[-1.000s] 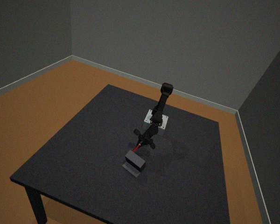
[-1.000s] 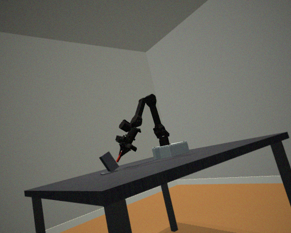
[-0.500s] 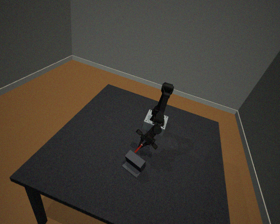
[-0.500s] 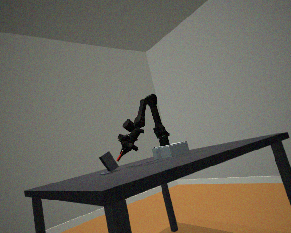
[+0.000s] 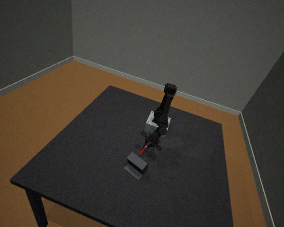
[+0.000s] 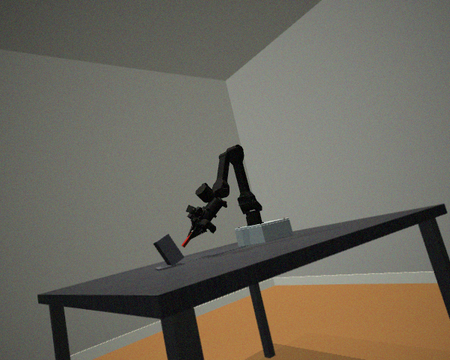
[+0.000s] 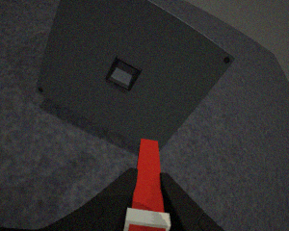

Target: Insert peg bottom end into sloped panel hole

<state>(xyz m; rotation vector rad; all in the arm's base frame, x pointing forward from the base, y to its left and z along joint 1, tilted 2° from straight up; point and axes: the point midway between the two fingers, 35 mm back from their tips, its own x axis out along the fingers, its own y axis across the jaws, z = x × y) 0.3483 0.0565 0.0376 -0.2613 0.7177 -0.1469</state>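
My gripper (image 5: 146,146) (image 6: 190,234) (image 7: 147,177) is shut on the red peg (image 5: 142,150) (image 6: 185,241) (image 7: 148,192), which has flat sides and a white band near the fingers. The peg is tilted, its free end pointing down toward the sloped panel (image 5: 137,160) (image 6: 170,250) (image 7: 87,43). A gap shows between the peg and the panel in the exterior view. The panel's hole (image 7: 121,75) is four-sided. In the wrist view it lies beyond the peg's free end and to the left, with its edges turned relative to the peg. The top and exterior views hide the hole.
The panel stands on a thin base plate (image 5: 133,171) on the dark table (image 5: 88,151) (image 6: 112,283). The arm's pale base block (image 5: 150,127) (image 6: 277,229) is behind the gripper. Two small dark dots show near the panel's corners in the wrist view.
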